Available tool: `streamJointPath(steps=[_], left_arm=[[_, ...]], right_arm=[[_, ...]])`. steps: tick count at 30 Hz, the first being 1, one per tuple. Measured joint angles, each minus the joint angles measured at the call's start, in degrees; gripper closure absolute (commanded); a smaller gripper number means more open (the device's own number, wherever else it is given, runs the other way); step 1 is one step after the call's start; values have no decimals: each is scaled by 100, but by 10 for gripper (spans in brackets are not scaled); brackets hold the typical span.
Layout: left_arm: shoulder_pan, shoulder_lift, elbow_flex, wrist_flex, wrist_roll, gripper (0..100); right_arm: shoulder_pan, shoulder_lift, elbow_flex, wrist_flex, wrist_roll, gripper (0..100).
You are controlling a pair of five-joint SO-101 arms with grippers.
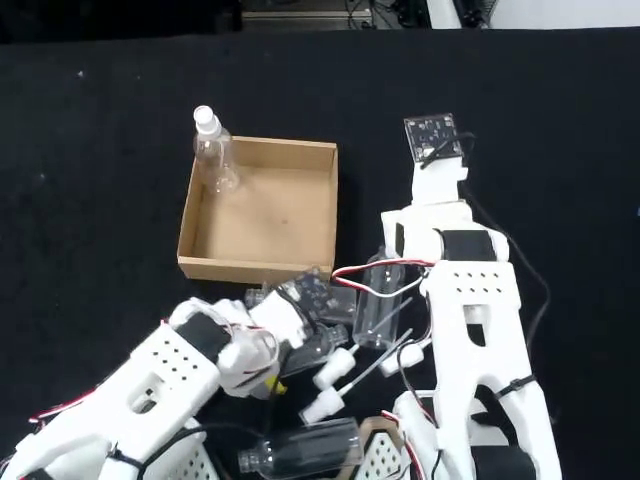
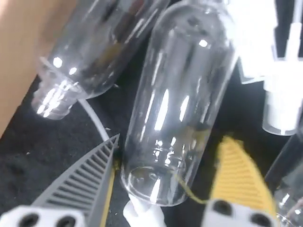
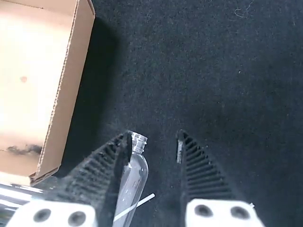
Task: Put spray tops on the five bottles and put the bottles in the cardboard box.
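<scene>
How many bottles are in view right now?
5: one bottle upright in the cardboard box, two lying at the left gripper, one lying below the open right gripper, one at the table's near edge. Others may be hidden.

cardboard box (image 1: 240, 268) open | 1 capped bottle (image 1: 213, 150) upright inside corner

Bright light, white glints on bottle (image 2: 180, 109)
</scene>
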Motion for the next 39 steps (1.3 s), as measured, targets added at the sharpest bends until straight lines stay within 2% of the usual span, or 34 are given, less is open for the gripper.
streamJointPath(steps=[7, 12, 14, 19, 25, 31, 35, 39], left_arm=[[404, 0, -44, 132, 9, 823], [440, 0, -703, 1081, -9, 823], [316, 0, -1143, 1538, -229, 823], [-782, 0, -2215, 2541, -1240, 823], [-2092, 0, -2831, 3727, -3147, 823], [-3807, 0, -2866, 3842, -4413, 823], [-5222, 0, -2866, 3842, -5160, 823], [-6734, 0, -2848, 3244, -5275, 823]], right_arm=[[0, 0, 0, 0, 0, 858], [0, 0, 0, 0, 0, 858], [0, 0, 0, 0, 0, 858], [0, 0, 0, 0, 0, 858], [0, 0, 0, 0, 0, 858], [0, 0, 0, 0, 0, 858], [0, 0, 0, 0, 0, 858], [0, 0, 0, 0, 0, 858]])
